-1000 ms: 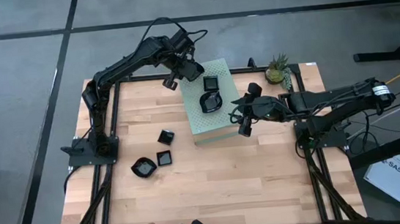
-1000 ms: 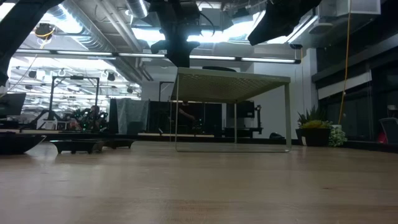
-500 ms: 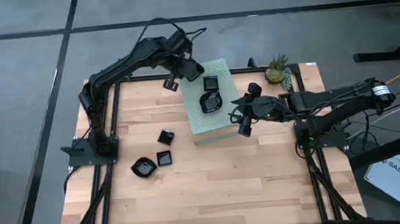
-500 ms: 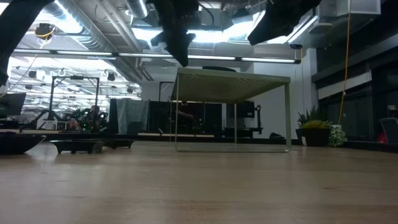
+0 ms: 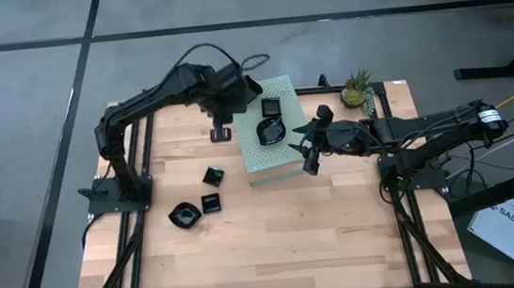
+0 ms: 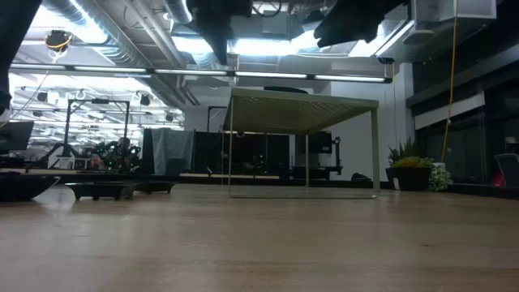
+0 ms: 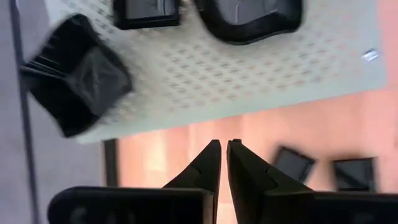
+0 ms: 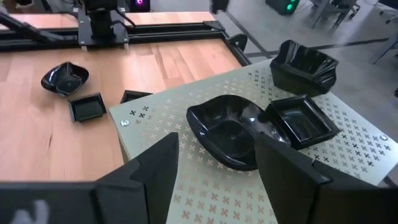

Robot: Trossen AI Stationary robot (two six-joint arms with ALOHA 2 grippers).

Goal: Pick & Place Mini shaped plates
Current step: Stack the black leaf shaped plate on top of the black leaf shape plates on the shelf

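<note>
We see the left end effector [image 5: 221,130] clenched on nothing, its fingers nearly touching in the left wrist view, hanging just off the near-left edge of the pale green perforated box [image 5: 277,156]. Beyond its fingertips three mini shaped plates rest on the box top: a wavy-rimmed one [image 7: 81,74] at the corner, a square one [image 7: 146,11] and a larger rounded one [image 7: 249,18]. Three more plates lie on the desk [image 5: 275,237] on the near side of that end effector: a small square [image 5: 213,176], another square [image 5: 211,203] and a rounded dish [image 5: 185,214].

The right end effector [image 5: 309,148] stands released, jaws wide and empty, just beside the box's right edge, the rounded plate [image 8: 230,130] directly ahead of its fingers. We judge it is waiting there for a turn at the box.

We take the raised box as the drop-off, so an empty, shut left end effector suggests a delivery just finished.

Against the frame a second back: the left end effector has closed and pulled away from above the box's far corner toward the desk; the right one has barely shifted. A person's hand at the desk's front edge is gone.
</note>
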